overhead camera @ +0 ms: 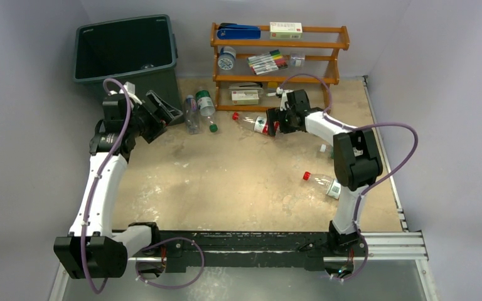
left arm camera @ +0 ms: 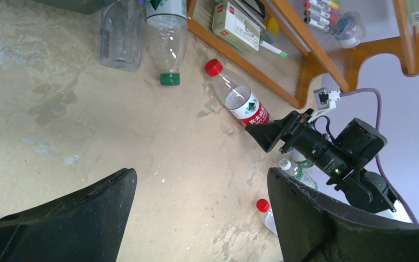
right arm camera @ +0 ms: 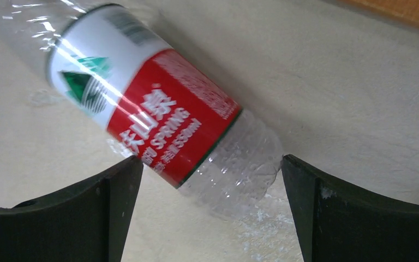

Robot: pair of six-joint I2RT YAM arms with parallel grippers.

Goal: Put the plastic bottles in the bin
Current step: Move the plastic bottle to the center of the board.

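Pale, scuffed tabletop [overhead camera: 238,182]; the bin [overhead camera: 125,71] stands at eleven o'clock. Right gripper [right arm camera: 211,164], jaws spread wide, brackets the base of a red-labelled bottle [right arm camera: 158,120] lying at one o'clock. Left gripper [overhead camera: 167,110], equally wide and empty, hovers beside the bin.

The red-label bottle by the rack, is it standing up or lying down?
Lying down: the bottle rests on its side on the table.

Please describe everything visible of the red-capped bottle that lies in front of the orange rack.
The red-capped bottle is clear thin plastic, apparently empty, with a red-and-white label bearing a green triangle. It lies on its side on the table before the rack, cap toward the left. Its base end sits between the open jaws of the right end effector, not gripped.
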